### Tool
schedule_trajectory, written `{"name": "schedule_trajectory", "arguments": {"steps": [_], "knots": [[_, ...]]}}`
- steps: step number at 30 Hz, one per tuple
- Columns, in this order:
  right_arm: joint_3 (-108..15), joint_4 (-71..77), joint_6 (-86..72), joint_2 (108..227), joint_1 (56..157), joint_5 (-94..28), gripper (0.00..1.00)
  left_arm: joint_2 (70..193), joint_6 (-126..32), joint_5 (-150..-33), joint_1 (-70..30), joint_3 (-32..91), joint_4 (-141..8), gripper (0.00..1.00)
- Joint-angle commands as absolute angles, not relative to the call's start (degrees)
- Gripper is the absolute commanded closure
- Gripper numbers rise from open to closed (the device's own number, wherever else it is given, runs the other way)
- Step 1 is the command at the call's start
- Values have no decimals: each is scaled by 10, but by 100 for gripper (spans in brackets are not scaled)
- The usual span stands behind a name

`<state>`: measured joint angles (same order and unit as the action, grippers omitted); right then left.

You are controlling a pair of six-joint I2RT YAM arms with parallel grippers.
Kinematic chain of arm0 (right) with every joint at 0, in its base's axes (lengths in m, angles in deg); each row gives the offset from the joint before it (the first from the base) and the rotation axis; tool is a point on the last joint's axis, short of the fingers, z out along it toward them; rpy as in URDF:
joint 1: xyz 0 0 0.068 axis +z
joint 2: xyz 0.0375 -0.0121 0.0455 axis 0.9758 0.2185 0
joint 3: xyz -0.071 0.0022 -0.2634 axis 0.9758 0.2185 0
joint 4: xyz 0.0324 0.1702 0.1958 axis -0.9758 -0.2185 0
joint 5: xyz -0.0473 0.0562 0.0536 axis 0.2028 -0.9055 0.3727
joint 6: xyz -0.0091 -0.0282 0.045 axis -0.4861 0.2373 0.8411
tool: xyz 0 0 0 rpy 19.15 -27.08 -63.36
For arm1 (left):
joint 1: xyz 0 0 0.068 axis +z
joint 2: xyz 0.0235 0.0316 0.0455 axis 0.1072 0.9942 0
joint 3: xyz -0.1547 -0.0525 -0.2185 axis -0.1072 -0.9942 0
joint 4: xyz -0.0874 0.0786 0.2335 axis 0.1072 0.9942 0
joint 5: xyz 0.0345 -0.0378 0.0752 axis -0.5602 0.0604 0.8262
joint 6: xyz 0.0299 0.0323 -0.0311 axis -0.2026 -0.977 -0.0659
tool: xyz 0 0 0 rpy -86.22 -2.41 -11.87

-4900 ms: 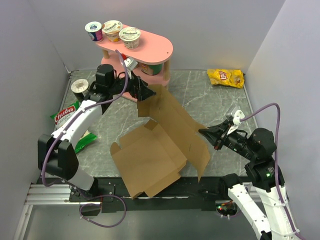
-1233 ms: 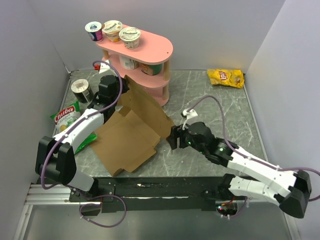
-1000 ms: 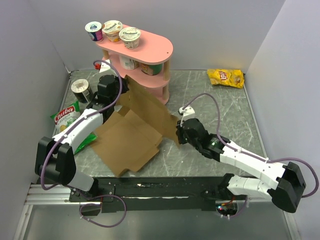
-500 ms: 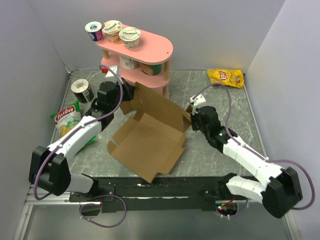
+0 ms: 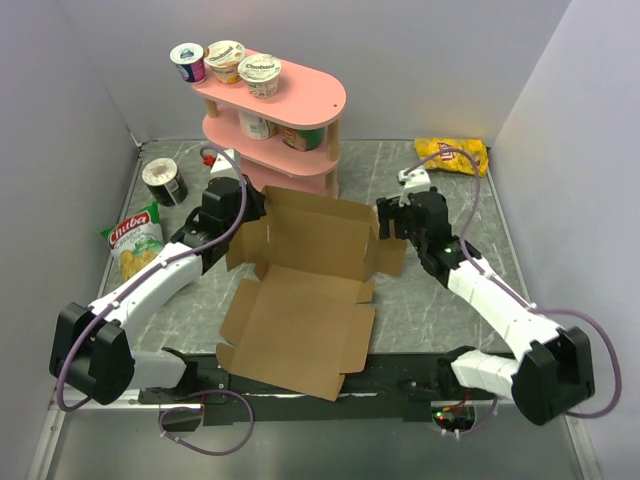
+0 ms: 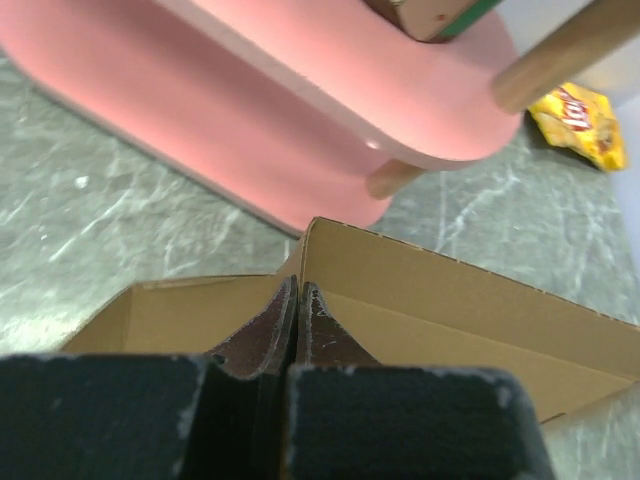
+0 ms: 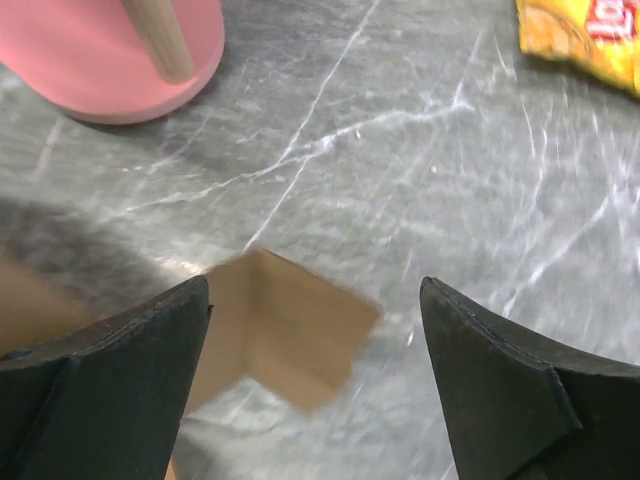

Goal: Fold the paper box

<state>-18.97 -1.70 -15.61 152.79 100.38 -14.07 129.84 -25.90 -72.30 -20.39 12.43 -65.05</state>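
Note:
The paper box point(image 5: 300, 320) is brown cardboard, spread open mid-table with its back panel raised and the front panel lying toward the near edge. My left gripper point(image 5: 256, 205) is at the box's back left corner, shut on a cardboard edge. In the left wrist view its fingertips point(image 6: 298, 290) press together against the paper box point(image 6: 450, 300). My right gripper point(image 5: 385, 222) hovers at the box's right side, open. In the right wrist view the right gripper point(image 7: 315, 300) stands wide apart above a loose corner flap of the paper box point(image 7: 290, 340), touching nothing.
A pink tiered shelf point(image 5: 290, 100) with yogurt cups point(image 5: 225, 60) stands just behind the box; its base point(image 7: 120, 50) is close to the left gripper. A yellow chip bag point(image 5: 452, 155) lies back right. A green snack bag point(image 5: 135, 240) and dark can point(image 5: 163, 180) sit left.
My right gripper opened, let go of the box's right flap and moved toward the back of the table. The box swung round and spread wider, now held by the left gripper.

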Motion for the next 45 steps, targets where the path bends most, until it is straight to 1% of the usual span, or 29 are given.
{"name": "schedule_trajectory", "arguments": {"steps": [1, 2, 4, 8, 10, 12, 13, 14, 15, 16, 18, 21, 24, 27, 29, 30, 37, 45], "knots": [[-224, -135, -15, 1433, 1010, -87, 7, 1290, -224, -638, -214, 142, -612, 99], [-224, -156, 15, 1417, 1010, -62, 7, 1289, -221, -628, -215, 141, -611, 99], [-224, -207, 84, 1359, 1010, -60, 7, 1285, -219, -611, -220, 137, -615, 99], [-216, -211, 172, 1262, 1013, -111, 9, 1275, -217, -568, -227, 128, -631, 99], [-207, -178, 221, 1231, 1013, -180, 9, 1267, -219, -559, -235, 124, -653, 99], [-200, -119, 286, 1229, 1014, -245, 9, 1258, -229, -546, -243, 116, -666, 99], [-195, -94, 313, 1239, 1015, -313, 9, 1256, -231, -541, -251, 114, -677, 99], [-176, -65, 343, 1247, 1019, -341, 9, 1252, -233, -536, -256, 106, -682, 99], [-164, 13, 402, 1260, 1022, -365, 9, 1244, -240, -534, -264, 99, -692, 99], [-153, 45, 427, 1286, 1025, -389, 9, 1238, -243, -530, -268, 90, -705, 99], [-142, 99, 468, 1319, 1051, -380, 8, 1220, -253, -525, -280, 60, -742, 99], [-173, 103, 465, 1394, 1092, -329, 7, 1192, -276, -522, -298, 10, -800, 99], [-201, 98, 485, 1441, 1116, -291, 7, 1163, -300, -522, -311, -41, -864, 99], [-201, 107, 533, 1471, 1133, -259, 7, 1144, -322, -522, -323, -76, -908, 99], [-194, 125, 560, 1482, 1141, -251, 7, 1135, -334, -520, -330, -100, -930, 99], [-193, 124, 567, 1493, 1149, -220, 7, 1127, -343, -518, -337, -108, -938, 99], [-194, 123, 623, 1522, 1189, -107, 7, 1104, -365, -491, -372, -185, -1021, 99], [-209, 97, 665, 1567, 1206, -46, 8, 1109, -382, -469, -406, -228, -1091, 99]]}}
